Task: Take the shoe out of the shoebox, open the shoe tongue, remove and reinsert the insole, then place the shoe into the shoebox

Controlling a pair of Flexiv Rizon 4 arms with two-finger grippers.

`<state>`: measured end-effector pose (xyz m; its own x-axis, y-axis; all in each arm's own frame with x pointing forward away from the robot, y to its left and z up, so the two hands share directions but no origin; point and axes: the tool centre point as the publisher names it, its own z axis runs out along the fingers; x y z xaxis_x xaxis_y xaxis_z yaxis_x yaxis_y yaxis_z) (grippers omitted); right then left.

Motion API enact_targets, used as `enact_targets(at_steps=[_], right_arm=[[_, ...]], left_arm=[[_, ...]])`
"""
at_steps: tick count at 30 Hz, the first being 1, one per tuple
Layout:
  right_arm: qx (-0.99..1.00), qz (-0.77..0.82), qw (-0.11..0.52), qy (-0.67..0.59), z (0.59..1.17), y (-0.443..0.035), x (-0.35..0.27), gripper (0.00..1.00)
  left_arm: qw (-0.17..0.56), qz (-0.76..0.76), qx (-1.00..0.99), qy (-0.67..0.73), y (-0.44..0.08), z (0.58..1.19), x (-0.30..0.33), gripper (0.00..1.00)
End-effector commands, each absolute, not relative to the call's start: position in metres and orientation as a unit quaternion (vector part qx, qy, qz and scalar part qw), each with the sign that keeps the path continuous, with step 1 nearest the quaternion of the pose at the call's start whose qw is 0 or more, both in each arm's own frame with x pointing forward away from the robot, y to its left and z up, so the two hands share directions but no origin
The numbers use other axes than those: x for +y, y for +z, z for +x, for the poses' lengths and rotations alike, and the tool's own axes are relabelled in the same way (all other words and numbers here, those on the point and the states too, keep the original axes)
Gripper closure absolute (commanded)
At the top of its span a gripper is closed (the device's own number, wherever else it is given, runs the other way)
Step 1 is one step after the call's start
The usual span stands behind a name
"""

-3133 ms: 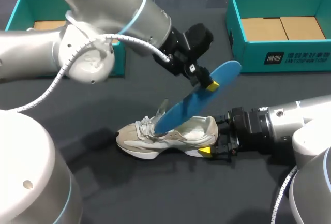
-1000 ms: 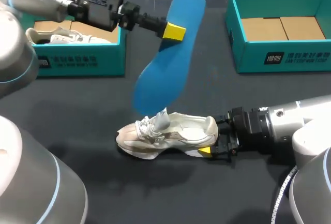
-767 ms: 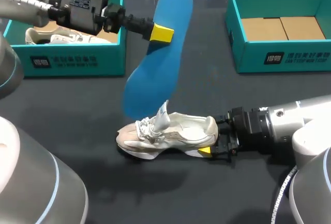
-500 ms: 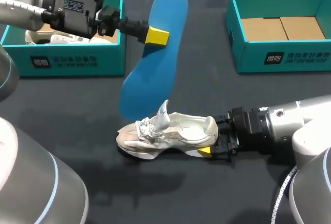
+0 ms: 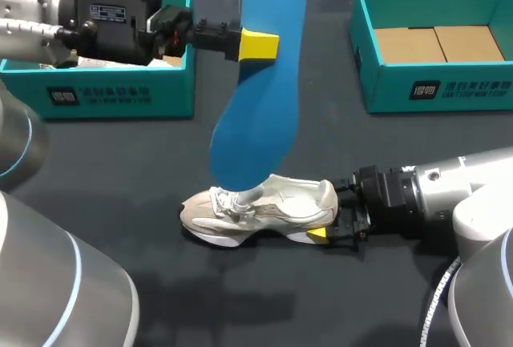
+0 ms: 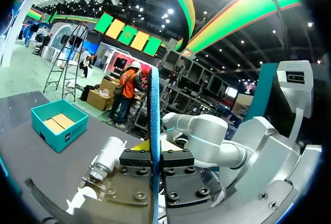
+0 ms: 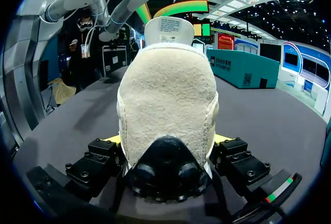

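Note:
A long blue insole (image 5: pixel 260 90) hangs nearly upright over the table, with my left gripper (image 5: pixel 258 45) shut on its upper half. Its lower end covers the tongue of the beige shoe (image 5: pixel 256 207); I cannot tell whether they touch. The shoe lies on the dark table, toe to the left. My right gripper (image 5: pixel 330 212) holds its heel from both sides. In the left wrist view the insole (image 6: pixel 154 131) shows edge-on between the fingers of the left gripper (image 6: pixel 154 154). In the right wrist view the heel (image 7: pixel 165 100) fills the space in the right gripper (image 7: pixel 166 146).
A teal shoebox (image 5: pixel 120 94) stands at the back left with another pale shoe (image 5: pixel 90 62) inside, partly behind my left arm. A second teal shoebox (image 5: pixel 437 86) with a cardboard floor stands at the back right.
My left arm has swung the insole more upright and to the right; its lower end now hides the shoe's tongue. The shoe and my right arm have not moved.

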<state>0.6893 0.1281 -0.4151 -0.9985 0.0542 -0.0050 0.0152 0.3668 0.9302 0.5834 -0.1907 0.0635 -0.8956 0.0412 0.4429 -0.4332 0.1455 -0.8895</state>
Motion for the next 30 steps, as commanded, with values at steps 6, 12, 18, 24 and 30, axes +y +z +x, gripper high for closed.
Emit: enact_targets(at_steps=[6, 12, 18, 24, 30], right_arm=[[0.828, 0.021, 0.017, 0.56, 0.689, -0.417, 0.129, 1.0], [0.828, 0.021, 0.017, 0.56, 0.689, -0.417, 0.129, 1.0], [0.828, 0.021, 0.017, 0.56, 0.689, -0.417, 0.129, 1.0], [0.828, 0.021, 0.017, 0.56, 0.689, -0.417, 0.129, 1.0], [0.828, 0.021, 0.017, 0.56, 0.689, -0.417, 0.129, 1.0]], left_arm=[[0.177, 0.147, -0.731, 0.642, 0.063, 0.571, -0.175, 1.0], [0.185, 0.141, -0.727, 0.646, 0.063, 0.574, -0.17, 1.0], [0.186, 0.142, -0.722, 0.651, 0.064, 0.579, -0.166, 1.0], [0.188, 0.141, -0.719, 0.654, 0.065, 0.58, -0.165, 1.0], [0.188, 0.141, -0.719, 0.654, 0.065, 0.58, -0.165, 1.0]])
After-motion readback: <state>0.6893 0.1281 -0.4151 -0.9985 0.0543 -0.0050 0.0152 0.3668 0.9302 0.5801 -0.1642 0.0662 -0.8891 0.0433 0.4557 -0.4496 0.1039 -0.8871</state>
